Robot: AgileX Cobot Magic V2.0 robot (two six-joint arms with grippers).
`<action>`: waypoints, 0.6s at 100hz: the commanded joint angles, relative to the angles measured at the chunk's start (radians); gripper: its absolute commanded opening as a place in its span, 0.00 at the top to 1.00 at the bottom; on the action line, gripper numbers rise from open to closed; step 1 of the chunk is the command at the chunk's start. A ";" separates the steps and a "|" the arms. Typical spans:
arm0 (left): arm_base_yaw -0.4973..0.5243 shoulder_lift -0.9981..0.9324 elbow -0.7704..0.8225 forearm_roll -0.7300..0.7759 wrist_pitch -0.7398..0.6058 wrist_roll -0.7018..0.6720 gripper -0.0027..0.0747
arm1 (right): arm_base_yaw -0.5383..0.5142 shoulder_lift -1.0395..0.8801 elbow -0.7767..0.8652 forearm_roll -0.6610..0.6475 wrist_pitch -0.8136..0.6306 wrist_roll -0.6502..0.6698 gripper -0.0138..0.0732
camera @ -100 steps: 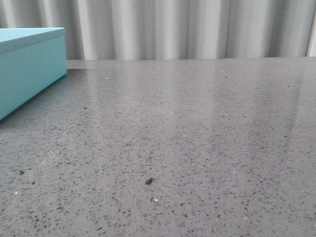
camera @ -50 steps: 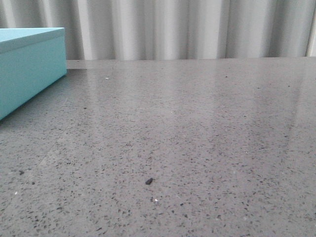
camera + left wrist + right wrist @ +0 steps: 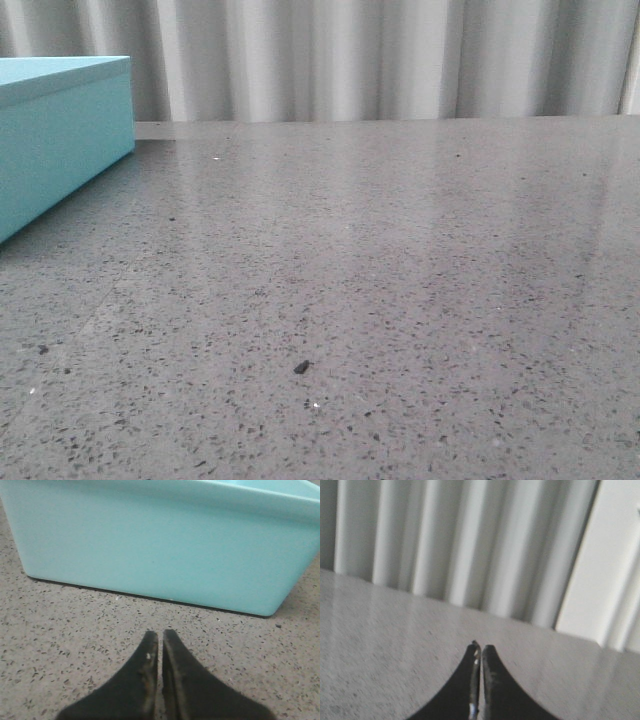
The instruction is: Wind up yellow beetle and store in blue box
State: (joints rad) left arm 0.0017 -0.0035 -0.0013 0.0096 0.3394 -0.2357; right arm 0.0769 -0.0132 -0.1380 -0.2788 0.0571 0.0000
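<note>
The blue box [image 3: 55,135] stands at the far left of the grey table in the front view. Its turquoise side wall [image 3: 160,545] fills the upper part of the left wrist view. My left gripper [image 3: 160,635] is shut with nothing between its fingers, low over the tabletop a short way in front of that wall. In the right wrist view my right gripper [image 3: 481,648] is shut and empty, above bare table and pointing toward the curtain. The yellow beetle is out of view. Neither gripper shows in the front view.
A grey speckled stone tabletop [image 3: 380,280] spreads across the front view. A small dark speck [image 3: 301,367] lies near its front. Pale pleated curtains [image 3: 380,60] hang behind the far edge, and a white panel [image 3: 615,575] stands beside them.
</note>
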 commanded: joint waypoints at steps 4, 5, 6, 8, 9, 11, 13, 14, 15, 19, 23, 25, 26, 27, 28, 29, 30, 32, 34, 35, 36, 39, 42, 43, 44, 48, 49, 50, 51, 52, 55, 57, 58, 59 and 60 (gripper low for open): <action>-0.008 -0.029 0.028 -0.010 -0.034 -0.010 0.99 | -0.008 -0.015 0.088 0.028 -0.333 0.000 0.89; -0.008 -0.029 0.028 -0.010 -0.034 -0.010 0.99 | -0.009 -0.015 0.102 0.036 -0.343 0.000 0.89; -0.008 -0.029 0.028 -0.010 -0.034 -0.010 0.99 | -0.009 -0.015 0.109 0.053 -0.352 0.000 0.89; -0.008 -0.029 0.028 -0.010 -0.034 -0.010 0.99 | -0.016 -0.015 0.129 0.072 -0.378 0.000 0.89; -0.008 -0.029 0.028 -0.010 -0.034 -0.010 0.99 | -0.020 -0.015 0.143 0.093 -0.394 0.000 0.89; -0.008 -0.029 0.028 -0.010 -0.034 -0.010 0.99 | -0.027 -0.015 0.156 0.125 -0.415 0.000 0.89; -0.008 -0.029 0.028 -0.010 -0.034 -0.010 0.99 | -0.032 -0.015 0.173 0.155 -0.428 0.000 0.89; -0.008 -0.029 0.028 -0.010 -0.034 -0.010 0.99 | -0.039 -0.015 0.173 0.163 -0.421 0.000 0.89; -0.008 -0.029 0.028 -0.010 -0.034 -0.010 0.99 | -0.042 -0.015 0.170 0.169 -0.405 0.000 0.89; -0.008 -0.029 0.028 -0.010 -0.034 -0.010 0.99 | -0.066 -0.015 0.165 0.179 -0.342 0.000 0.89; -0.008 -0.029 0.028 -0.010 -0.034 -0.010 0.99 | -0.094 -0.015 0.169 0.179 -0.328 0.000 0.89; -0.008 -0.029 0.028 -0.010 -0.034 -0.010 0.99 | -0.109 -0.015 0.169 0.179 -0.316 0.000 0.89; -0.008 -0.029 0.028 -0.010 -0.034 -0.010 0.99 | -0.114 -0.015 0.169 0.179 -0.311 0.000 0.89; -0.008 -0.029 0.028 -0.010 -0.034 -0.010 0.99 | -0.119 -0.015 0.169 0.179 -0.305 0.000 0.89; -0.008 -0.029 0.028 -0.010 -0.034 -0.010 0.99 | -0.129 -0.015 0.169 0.179 -0.303 0.000 0.89; -0.008 -0.029 0.028 -0.010 -0.034 -0.010 0.99 | -0.134 -0.015 0.169 0.179 -0.300 0.000 0.89; -0.008 -0.029 0.028 -0.010 -0.034 -0.010 0.99 | -0.144 -0.015 0.169 0.179 -0.293 0.000 0.89; -0.008 -0.029 0.028 -0.010 -0.034 -0.010 0.99 | -0.158 -0.015 0.169 0.179 -0.278 0.000 0.89; -0.008 -0.029 0.028 -0.010 -0.034 -0.010 0.99 | -0.167 -0.015 0.169 0.179 -0.268 0.000 0.89; -0.008 -0.029 0.028 -0.010 -0.034 -0.010 0.99 | -0.174 -0.015 0.169 0.179 -0.256 0.000 0.89; -0.008 -0.029 0.028 -0.010 -0.034 -0.010 0.99 | -0.178 -0.015 0.169 0.179 -0.250 0.000 0.89; -0.008 -0.029 0.028 -0.010 -0.034 -0.010 0.99 | -0.193 -0.015 0.169 0.179 -0.217 0.000 0.89; -0.008 -0.029 0.028 -0.010 -0.034 -0.010 0.99 | -0.200 -0.015 0.169 0.179 -0.186 0.000 0.89; -0.008 -0.029 0.028 -0.010 -0.034 -0.010 0.99 | -0.202 -0.015 0.169 0.179 -0.177 0.000 0.89; -0.008 -0.029 0.028 -0.010 -0.034 -0.010 0.99 | -0.204 -0.015 0.169 0.181 -0.169 0.000 0.89; -0.008 -0.029 0.028 -0.010 -0.034 -0.010 0.99 | -0.206 -0.015 0.169 0.181 -0.109 0.000 0.89; -0.008 -0.029 0.028 -0.010 -0.034 -0.010 0.99 | -0.206 -0.015 0.169 0.184 -0.100 0.000 0.89; -0.008 -0.029 0.028 -0.010 -0.034 -0.010 0.99 | -0.206 -0.015 0.169 0.186 -0.090 0.000 0.89; -0.008 -0.029 0.028 -0.010 -0.034 -0.010 0.99 | -0.206 -0.015 0.169 0.188 -0.073 0.000 0.89; -0.008 -0.029 0.028 -0.010 -0.034 -0.010 0.99 | -0.206 -0.015 0.169 0.188 -0.064 0.000 0.89; -0.008 -0.029 0.028 -0.010 -0.034 -0.010 0.99 | -0.206 -0.015 0.169 0.198 -0.018 0.000 0.89; -0.008 -0.029 0.028 -0.010 -0.034 -0.010 0.99 | -0.206 -0.015 0.169 0.203 0.000 0.000 0.89; -0.008 -0.029 0.028 -0.010 -0.034 -0.010 0.99 | -0.206 -0.015 0.169 0.203 0.019 0.000 0.89; -0.008 -0.029 0.028 -0.010 -0.034 -0.010 0.99 | -0.206 -0.015 0.169 0.205 0.029 0.000 0.89; -0.008 -0.029 0.028 -0.010 -0.034 -0.010 0.99 | -0.206 -0.015 0.169 0.205 0.038 0.000 0.89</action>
State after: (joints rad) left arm 0.0017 -0.0035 -0.0013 0.0079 0.3398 -0.2357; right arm -0.1239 -0.0132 0.0090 -0.0882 0.0582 0.0000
